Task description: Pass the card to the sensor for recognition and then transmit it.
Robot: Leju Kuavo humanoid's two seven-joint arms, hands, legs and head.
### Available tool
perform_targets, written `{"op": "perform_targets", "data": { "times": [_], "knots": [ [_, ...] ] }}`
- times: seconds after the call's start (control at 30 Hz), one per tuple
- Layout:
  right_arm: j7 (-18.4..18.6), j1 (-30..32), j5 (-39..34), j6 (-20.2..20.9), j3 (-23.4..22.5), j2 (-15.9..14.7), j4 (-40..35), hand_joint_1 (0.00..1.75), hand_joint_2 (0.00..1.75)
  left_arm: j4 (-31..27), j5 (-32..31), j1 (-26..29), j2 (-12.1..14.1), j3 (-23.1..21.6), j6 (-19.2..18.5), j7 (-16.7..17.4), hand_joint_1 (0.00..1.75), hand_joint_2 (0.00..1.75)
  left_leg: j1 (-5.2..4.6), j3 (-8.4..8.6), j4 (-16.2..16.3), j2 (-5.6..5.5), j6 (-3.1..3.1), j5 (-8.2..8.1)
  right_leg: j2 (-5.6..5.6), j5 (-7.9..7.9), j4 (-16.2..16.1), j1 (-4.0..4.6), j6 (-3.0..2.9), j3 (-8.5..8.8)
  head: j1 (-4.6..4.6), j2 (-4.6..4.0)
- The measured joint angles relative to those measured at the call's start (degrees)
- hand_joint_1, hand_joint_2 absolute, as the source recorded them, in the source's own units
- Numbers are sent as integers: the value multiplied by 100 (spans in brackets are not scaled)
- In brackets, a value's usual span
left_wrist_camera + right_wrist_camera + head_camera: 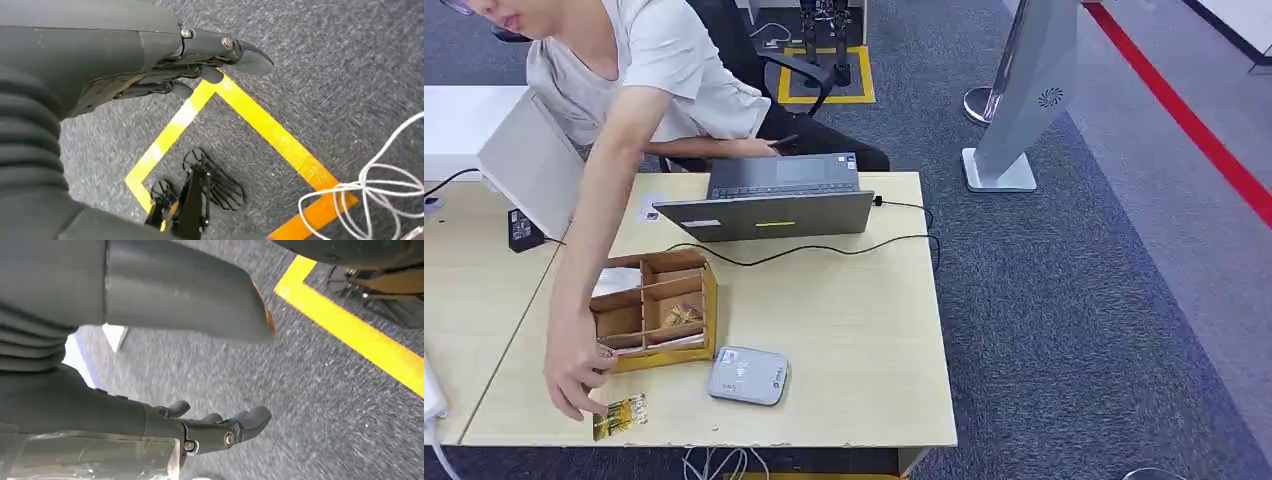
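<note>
A yellow patterned card (620, 416) lies near the table's front left corner, with a person's hand (574, 377) resting on it. The grey card sensor (747, 375) sits on the table just right of it, in front of a wooden compartment box (656, 309). My left hand (200, 60) hangs over grey carpet with its fingers loosely extended and nothing in them. My right hand (215, 427) also hangs above the carpet, fingers apart and empty.
A person leans over the table from the far left. An open laptop (769, 200) with a black cable stands at the table's back. A grey kiosk stand (1024, 90) is on the carpet to the right. Yellow floor tape (260, 130) and white cables (370, 190) lie below my left hand.
</note>
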Motion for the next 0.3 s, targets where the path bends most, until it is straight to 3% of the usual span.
{"op": "perform_targets", "data": {
  "times": [0.3],
  "knots": [
    [70,152,-1374,166,159,-15,-234,0,0,9,223,219,197,-1354,0,210,0,0,0,0,0,0,0,0,0,0,0,0,0,0,0,0]
  ]
}}
